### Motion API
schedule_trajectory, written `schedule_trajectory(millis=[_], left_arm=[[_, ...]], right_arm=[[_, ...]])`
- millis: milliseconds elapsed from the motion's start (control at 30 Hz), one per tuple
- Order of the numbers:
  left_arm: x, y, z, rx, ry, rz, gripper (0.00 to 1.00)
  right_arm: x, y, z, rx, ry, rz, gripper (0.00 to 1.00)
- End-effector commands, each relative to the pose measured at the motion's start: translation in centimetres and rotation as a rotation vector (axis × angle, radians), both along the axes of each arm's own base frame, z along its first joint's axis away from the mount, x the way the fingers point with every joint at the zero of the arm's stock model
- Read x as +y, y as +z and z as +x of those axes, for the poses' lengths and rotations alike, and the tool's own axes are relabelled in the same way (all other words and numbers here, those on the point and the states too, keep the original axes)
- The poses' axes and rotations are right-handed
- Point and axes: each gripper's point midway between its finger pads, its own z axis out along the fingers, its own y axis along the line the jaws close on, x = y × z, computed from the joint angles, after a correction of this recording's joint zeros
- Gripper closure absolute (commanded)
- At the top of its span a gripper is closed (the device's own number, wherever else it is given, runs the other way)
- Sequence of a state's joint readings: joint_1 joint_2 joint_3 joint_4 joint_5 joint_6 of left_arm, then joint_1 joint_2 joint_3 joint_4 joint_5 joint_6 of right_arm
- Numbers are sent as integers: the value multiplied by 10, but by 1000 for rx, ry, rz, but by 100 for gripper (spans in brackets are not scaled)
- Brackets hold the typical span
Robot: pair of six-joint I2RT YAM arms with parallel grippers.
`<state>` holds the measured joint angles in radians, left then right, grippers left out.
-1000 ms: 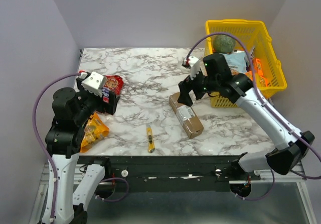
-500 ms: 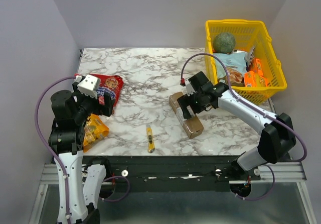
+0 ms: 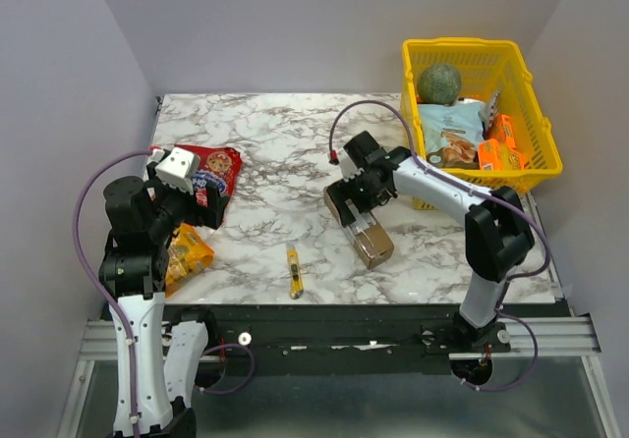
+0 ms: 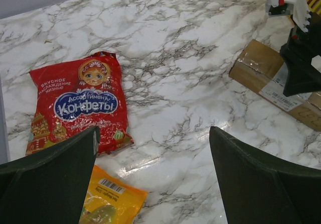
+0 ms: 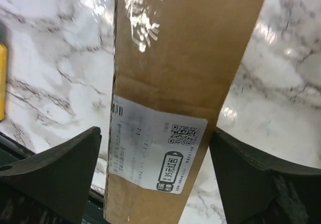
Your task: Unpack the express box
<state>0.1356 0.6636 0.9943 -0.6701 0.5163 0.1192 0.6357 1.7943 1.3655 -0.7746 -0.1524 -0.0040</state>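
Note:
The express box (image 3: pixel 371 242), a brown carton with a white label, lies on the marble table at centre right. It also shows in the left wrist view (image 4: pixel 261 66) and fills the right wrist view (image 5: pixel 170 58). My right gripper (image 3: pixel 350 204) is low over the box's far half and open. Its fingers straddle the box's width (image 5: pixel 158 176), with a small gap on the left side only. My left gripper (image 3: pixel 210 208) is open and empty (image 4: pixel 153 184). It hovers above the table at the left, far from the box.
A red snack bag (image 3: pixel 218 167) (image 4: pixel 80 101) and an orange snack bag (image 3: pixel 187 251) (image 4: pixel 108 204) lie under the left gripper. A yellow utility knife (image 3: pixel 293 269) lies near the front edge. A yellow basket (image 3: pixel 462 45) holding a green ball and snack packs stands at back right.
My right arm came down onto the box, which shifted slightly left. My left gripper barely moved.

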Motion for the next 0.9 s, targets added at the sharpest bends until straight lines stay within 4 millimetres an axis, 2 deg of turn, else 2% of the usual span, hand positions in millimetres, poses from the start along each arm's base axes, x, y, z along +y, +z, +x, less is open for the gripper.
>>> schedule_trajectory(millis=[0, 33, 67, 133, 200, 233, 333, 367, 400, 433, 467, 500, 533, 567, 600, 633, 667, 700, 733, 767, 800, 833, 867], left_arm=[[-4, 1, -3, -8, -11, -25, 1], [-4, 0, -3, -5, -11, -24, 1], [-4, -1, -3, -3, -9, -25, 1], [-4, -1, -4, -1, -11, -25, 1], [-4, -2, -4, 4, -9, -25, 1], [-3, -2, -4, 4, -7, -24, 1], [-3, 2, -4, -2, -6, -24, 1], [-3, 4, -4, -3, -6, -24, 1], [-3, 5, -5, -4, -6, -25, 1], [-4, 6, -5, -6, -10, -26, 1], [-5, 7, -5, -8, -13, -26, 1], [-5, 6, -5, -6, -16, -27, 1], [-4, 6, -4, -11, -12, -25, 1], [-4, 4, -2, -12, -12, -26, 1], [-3, 3, -1, -16, -11, -18, 1], [-2, 3, 0, -22, -6, -11, 1], [0, 4, 3, -33, -6, 3, 1], [1, 3, 4, -36, -4, 11, 1], [2, 4, 6, -42, -2, 21, 1], [4, 4, 7, -50, 1, 34, 1], [5, 4, 9, -52, -4, 50, 1], [6, 4, 11, -56, -5, 61, 1], [7, 5, 12, -60, -2, 69, 1]], right_arm=[[45, 23, 46, -121, 120, 85, 9], [49, 14, 55, -118, 130, 71, 10], [60, 27, 71, -163, 144, 93, 12], [70, 24, 82, -173, 175, 90, 14], [83, 34, 89, -204, 202, 116, 14], [85, 35, 92, -215, 203, 113, 13], [84, 58, 102, -307, 177, 110, 6], [79, 77, 103, -353, 164, 113, 5], [73, 86, 102, -378, 153, 98, 2], [61, 83, 97, -379, 146, 61, 1], [53, 89, 91, -391, 150, 52, 1], [42, 111, 82, -433, 162, 57, 1], [27, 98, 66, -400, 174, 23, 2], [17, 98, 55, -394, 186, 15, 3], [4, 115, 36, -416, 212, 33, 7], [-2, 115, 21, -399, 235, 47, 9], [-15, 94, -1, -336, 257, 26, 12], [-24, 92, -18, -318, 293, 28, 21], [-29, 102, -38, -321, 333, 76, 26], [-43, 80, -59, -264, 359, 50, 34], [-52, 72, -70, -249, 385, 32, 59], [-62, 70, -79, -264, 396, 23, 79], [-71, 61, -86, -256, 411, 1, 95]])
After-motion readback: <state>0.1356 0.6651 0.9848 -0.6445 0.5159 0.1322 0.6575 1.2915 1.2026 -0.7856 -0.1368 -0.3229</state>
